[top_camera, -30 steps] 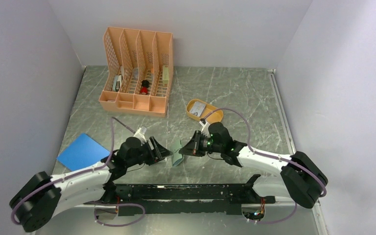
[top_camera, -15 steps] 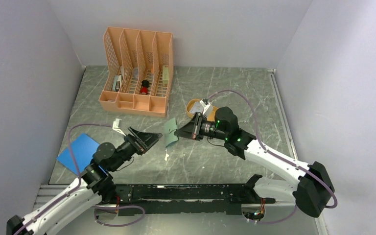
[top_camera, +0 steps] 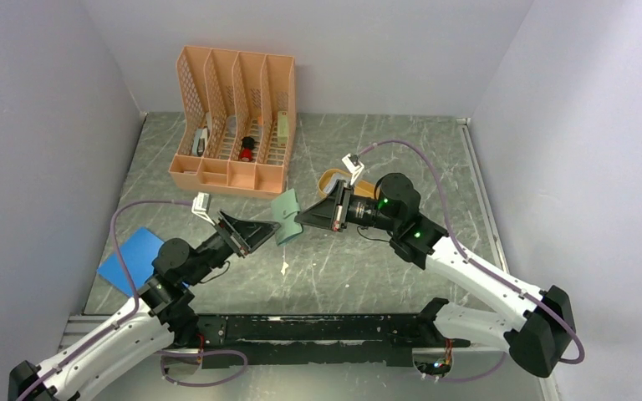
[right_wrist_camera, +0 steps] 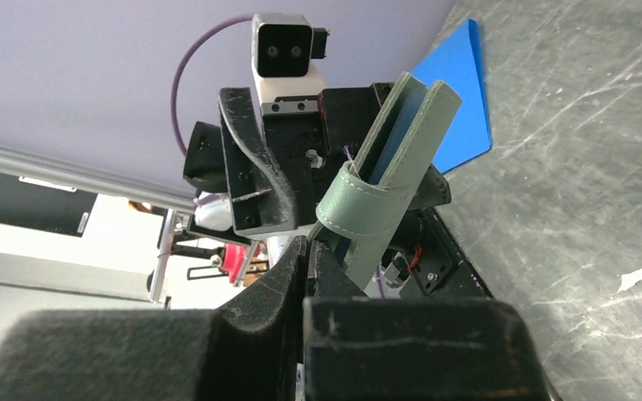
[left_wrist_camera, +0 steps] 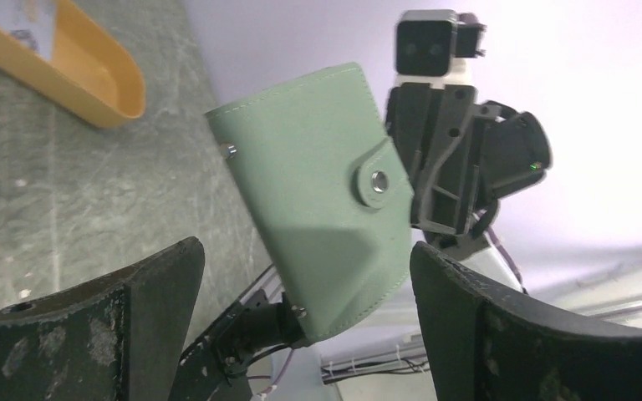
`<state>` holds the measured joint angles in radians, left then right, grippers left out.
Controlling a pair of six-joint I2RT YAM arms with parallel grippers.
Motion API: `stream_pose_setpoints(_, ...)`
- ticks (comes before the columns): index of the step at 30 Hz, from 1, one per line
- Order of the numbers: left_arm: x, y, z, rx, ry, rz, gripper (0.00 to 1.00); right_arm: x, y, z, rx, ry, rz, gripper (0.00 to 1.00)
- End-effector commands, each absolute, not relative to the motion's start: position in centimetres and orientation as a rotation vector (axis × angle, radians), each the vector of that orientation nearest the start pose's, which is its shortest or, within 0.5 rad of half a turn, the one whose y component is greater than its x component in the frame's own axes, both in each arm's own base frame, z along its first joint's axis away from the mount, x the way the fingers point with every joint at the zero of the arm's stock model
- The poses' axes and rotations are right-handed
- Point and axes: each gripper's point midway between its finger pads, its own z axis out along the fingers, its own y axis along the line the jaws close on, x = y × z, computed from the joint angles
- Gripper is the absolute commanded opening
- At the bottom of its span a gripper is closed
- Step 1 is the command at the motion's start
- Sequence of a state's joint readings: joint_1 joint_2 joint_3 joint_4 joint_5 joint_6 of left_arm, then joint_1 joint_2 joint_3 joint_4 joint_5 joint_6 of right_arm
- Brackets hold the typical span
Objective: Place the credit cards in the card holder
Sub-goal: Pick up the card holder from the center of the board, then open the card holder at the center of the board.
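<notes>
Card holder (top_camera: 285, 215) in right pincer (top_camera: 300, 220), aloft

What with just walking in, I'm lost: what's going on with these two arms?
The right pincer is shut on the grey-green card holder and holds it above the table, its strap fastened. The left pincer stands open, facing it. At least one credit card lies in the orange tray.
</notes>
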<state>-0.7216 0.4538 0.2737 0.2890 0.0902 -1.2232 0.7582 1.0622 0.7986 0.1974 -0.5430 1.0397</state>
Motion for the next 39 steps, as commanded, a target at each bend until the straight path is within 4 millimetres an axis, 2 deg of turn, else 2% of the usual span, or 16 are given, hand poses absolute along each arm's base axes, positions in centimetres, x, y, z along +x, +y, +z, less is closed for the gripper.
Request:
stream_pose_setpoints(1,15.2,-22.7,31.5,-0.177,1.43,-1.779,0.97,15.8,32.3,34.1,-0.291,1.839,1.808,0.0)
stream_pose_setpoints(5,14.4,-23.0,32.4,-0.125,1.387,-1.832,0.95,15.6,32.3,34.2,-0.289,1.831,1.831,0.0)
stream_pose_setpoints(10,14.1,-23.3,32.9,-0.091,1.358,-1.868,0.87,15.5,32.3,34.0,-0.284,1.832,1.838,0.0)
stream_pose_setpoints(15,14.0,-23.5,33.3,-0.068,1.343,-1.876,0.75,15.5,32.3,33.9,-0.282,1.835,1.842,0.0)
stream_pose_setpoints(21,14.4,-23.7,31.7,-0.096,1.405,-1.848,0.9,15.1,32.0,34.8,-0.293,1.802,1.854,0.0)
stream_pose_setpoints(27,14.3,-23.5,31.1,-0.109,1.396,-1.862,0.93,14.8,31.8,35.7,-0.303,1.773,1.868,0.0)
stream_pose_setpoints(36,13.5,-24.5,33.2,-0.005,1.332,-1.944,0.84,14.4,31.8,35.9,-0.297,1.753,1.918,0.0)
stream_pose_setpoints(39,13.2,-24.5,33.6,0.007,1.298,-1.974,0.75,14.4,31.8,35.9,-0.295,1.753,1.918,0.0)
